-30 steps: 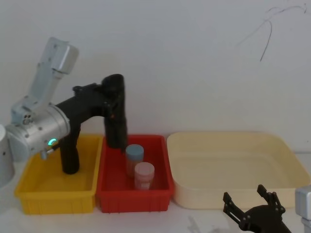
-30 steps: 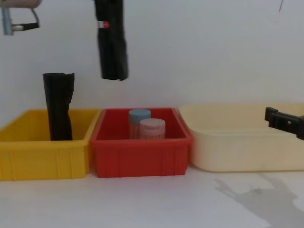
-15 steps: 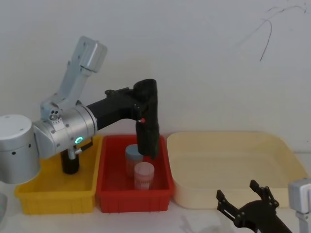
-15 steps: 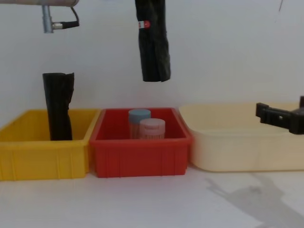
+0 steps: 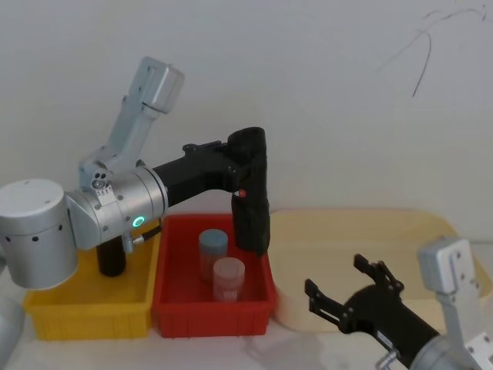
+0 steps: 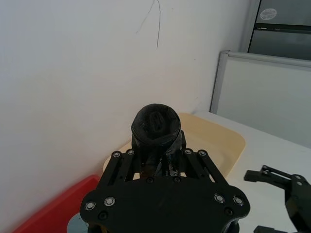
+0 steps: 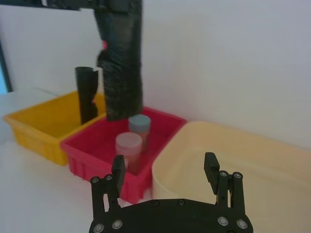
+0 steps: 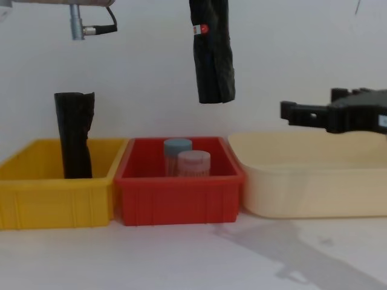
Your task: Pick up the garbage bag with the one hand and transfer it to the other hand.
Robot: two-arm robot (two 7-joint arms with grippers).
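on the table [image 8: 181, 260] we see a cream tub [image 8: 314, 181] at right, a yellow bin [image 8: 54, 205] at left, a red bin [image 8: 178, 202] between. the garbage bag [image 8: 213, 60] hangs upright above the red bin's right edge, top pinched by the left hand [image 5: 245, 160]. an unlabelled black roll [image 8: 74, 136] stands in the yellow bin, foot hidden by its wall. the right hand [image 5: 336, 277], fingers spread, hovers by the tub's near rim, well apart from the bag. a blue-lidded jar [image 8: 177, 148] and a pink-lidded jar [image 8: 194, 162] stand in the red bin.

Blue-capped jar [image 5: 213, 248] and pink-capped jar [image 5: 229, 279] stand in red bin [image 5: 212, 320].
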